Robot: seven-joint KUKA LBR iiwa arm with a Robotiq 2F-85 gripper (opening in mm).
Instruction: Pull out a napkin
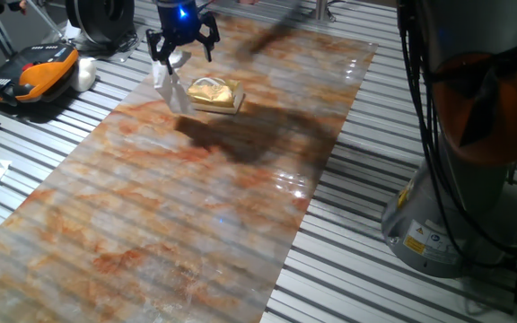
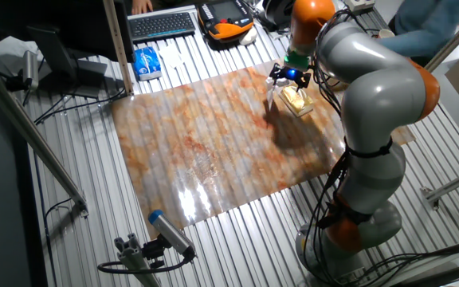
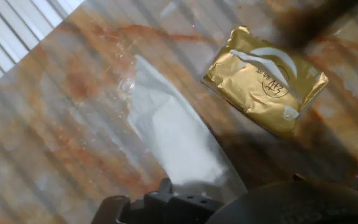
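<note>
Gripper [image 3: 185, 199] is open, letting go of the napkin [image 3: 173, 134], which hangs free above the mat [image 3: 55, 124], beside the gold box [image 3: 263, 84]; likely lifted so it clears the slot.

Thin white napkin [image 1: 170, 85], translucent and slightly crumpled, hanging lengthwise by the open jaws above the marbled orange surface [image 1: 196, 206]. Free of the gold box [image 1: 214, 93], just beside it on the side away from the arm's base. Lower end tapering to a point near the surface in the hand view [image 3: 166, 127].
</note>
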